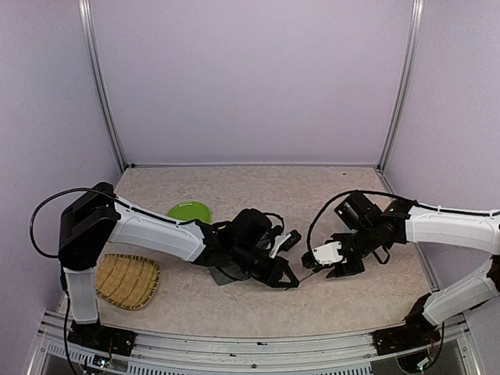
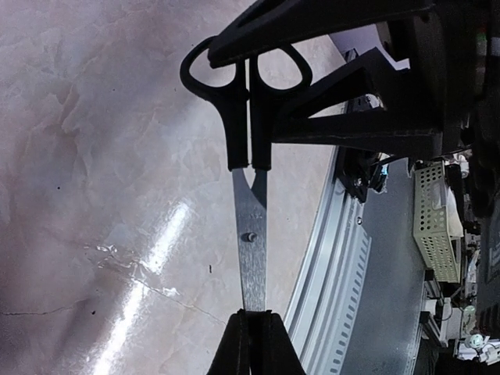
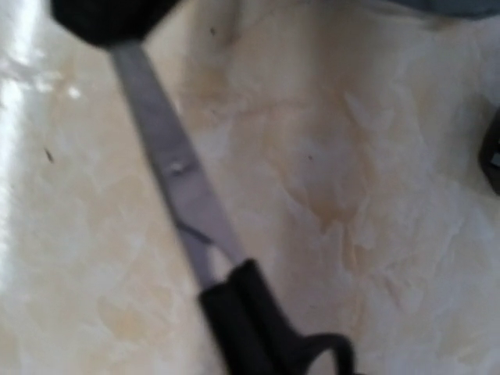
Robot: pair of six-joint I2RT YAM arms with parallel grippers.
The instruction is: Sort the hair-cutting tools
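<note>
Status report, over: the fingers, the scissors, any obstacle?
Left gripper: fingers shut on scissors blade tips. Right gripper: fingers open, by the handles. Green plate and wicker tray lie apart, not in the way.

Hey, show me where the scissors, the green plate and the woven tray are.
scissors (image 2: pixel 248 234): left wrist view, on the blades at the pivot screw.
green plate (image 1: pixel 189 211): top view, bare middle of the plate.
woven tray (image 1: pixel 129 281): top view, bare middle of the weave.
</note>
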